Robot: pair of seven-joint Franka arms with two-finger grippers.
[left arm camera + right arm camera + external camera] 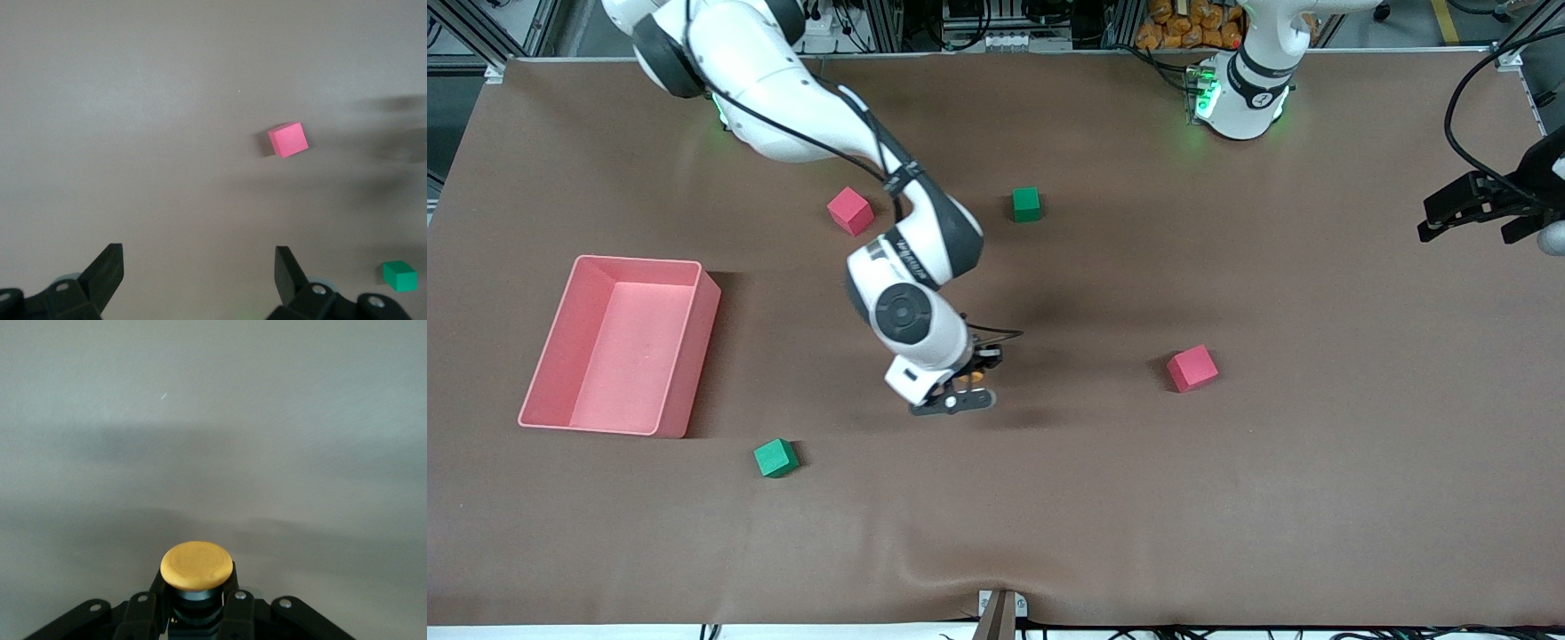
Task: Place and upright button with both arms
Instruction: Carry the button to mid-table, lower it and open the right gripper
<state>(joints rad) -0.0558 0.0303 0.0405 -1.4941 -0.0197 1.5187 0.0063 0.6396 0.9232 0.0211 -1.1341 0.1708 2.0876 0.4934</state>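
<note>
The button [197, 565] has a round orange cap on a short dark body. My right gripper [197, 600] is shut on its body, with the cap facing the wrist camera. In the front view the right gripper [960, 391] hangs low over the middle of the brown table, a speck of orange [971, 379] showing between the fingers. My left gripper [1472, 218] is open and empty, held high over the left arm's end of the table. In the left wrist view its two fingertips [110, 263] stand wide apart over bare table.
A pink bin [623, 345] stands toward the right arm's end. Two red cubes [849, 211] [1192, 368] and two green cubes [1026, 204] [775, 458] lie scattered. The left wrist view shows a red cube [288, 139] and a green cube [399, 275].
</note>
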